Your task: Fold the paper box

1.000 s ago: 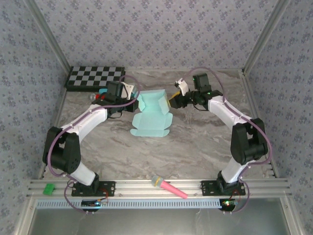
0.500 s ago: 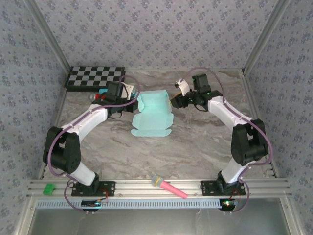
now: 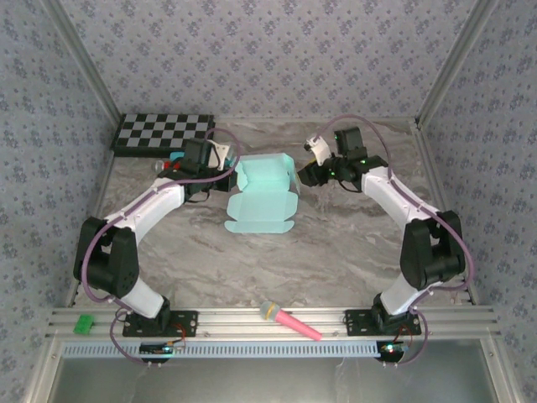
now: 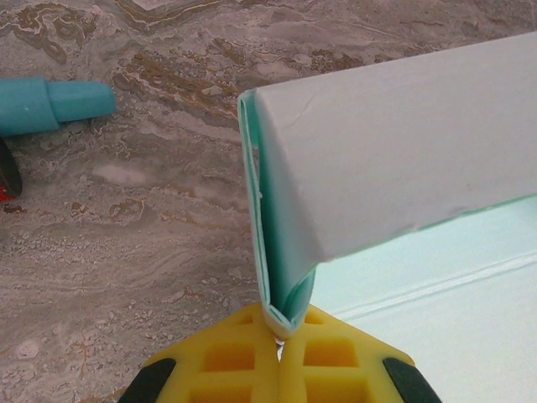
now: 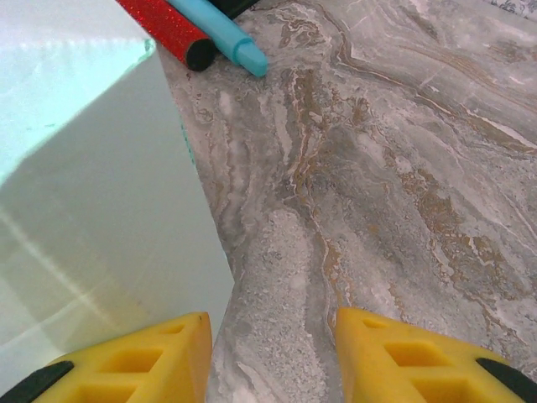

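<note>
The paper box (image 3: 262, 200), at the far middle of the counter (image 3: 336, 252), is pinched at its left wall fold by the left claw (image 4: 278, 340), and the half-open, empty right claw (image 5: 273, 336) has now drawn back a little from its right wall.

I counted one box (image 3: 262, 197), one checkerboard (image 3: 164, 133), one pink microphone (image 3: 294, 322), one green block (image 3: 84, 324), one blue pen (image 5: 220, 34), one red microphone (image 5: 164, 23), and two arms, left arm (image 3: 155, 201) and right arm (image 3: 390, 193).
</note>
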{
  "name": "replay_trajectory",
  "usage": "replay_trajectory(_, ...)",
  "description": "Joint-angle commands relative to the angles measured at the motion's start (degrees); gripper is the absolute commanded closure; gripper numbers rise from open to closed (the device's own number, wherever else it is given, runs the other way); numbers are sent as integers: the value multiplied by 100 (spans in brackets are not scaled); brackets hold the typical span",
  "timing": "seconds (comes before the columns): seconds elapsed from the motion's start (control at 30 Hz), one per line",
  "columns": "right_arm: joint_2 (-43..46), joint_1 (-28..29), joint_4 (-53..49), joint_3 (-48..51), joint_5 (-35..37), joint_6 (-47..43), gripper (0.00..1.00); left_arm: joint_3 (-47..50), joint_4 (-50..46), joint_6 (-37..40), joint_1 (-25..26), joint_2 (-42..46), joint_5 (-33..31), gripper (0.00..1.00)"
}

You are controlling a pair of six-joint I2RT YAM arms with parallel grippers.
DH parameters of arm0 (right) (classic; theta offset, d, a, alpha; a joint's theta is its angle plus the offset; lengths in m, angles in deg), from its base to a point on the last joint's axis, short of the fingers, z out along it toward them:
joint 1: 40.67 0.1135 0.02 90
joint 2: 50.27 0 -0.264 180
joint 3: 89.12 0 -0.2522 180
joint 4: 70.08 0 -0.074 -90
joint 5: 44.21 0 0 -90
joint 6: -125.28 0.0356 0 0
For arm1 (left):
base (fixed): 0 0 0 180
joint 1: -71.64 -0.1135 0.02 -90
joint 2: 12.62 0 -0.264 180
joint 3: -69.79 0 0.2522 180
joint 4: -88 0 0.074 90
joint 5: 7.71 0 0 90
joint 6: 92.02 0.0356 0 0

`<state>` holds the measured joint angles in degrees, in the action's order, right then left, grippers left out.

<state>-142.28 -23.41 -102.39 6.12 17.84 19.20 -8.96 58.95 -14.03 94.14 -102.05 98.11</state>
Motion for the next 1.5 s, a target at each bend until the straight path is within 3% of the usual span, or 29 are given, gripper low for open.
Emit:
replay_trajectory(0.0, 213, -36, -253, 48, -248, -184, 55, -242, -36, 1, 13, -40, 23, 100)
replay_trajectory(0.5, 144, 93, -846, -211, -533, -540, 57, -252, -14, -31, 15, -101, 26, 100)
replay_trajectory(1.07, -465, 338, -732, -667, -1036, -362, 53, -252, -18, -49, 49, -75, 80, 100)
replay_trajectory(1.3, -656, 494, -515, -744, -971, -240, 51, -251, -15, -47, 70, -69, 97, 100)
replay_trajectory(1.47, -764, 594, -241, -738, -539, -15, 50, -268, -10, -56, 65, -73, 128, 100)
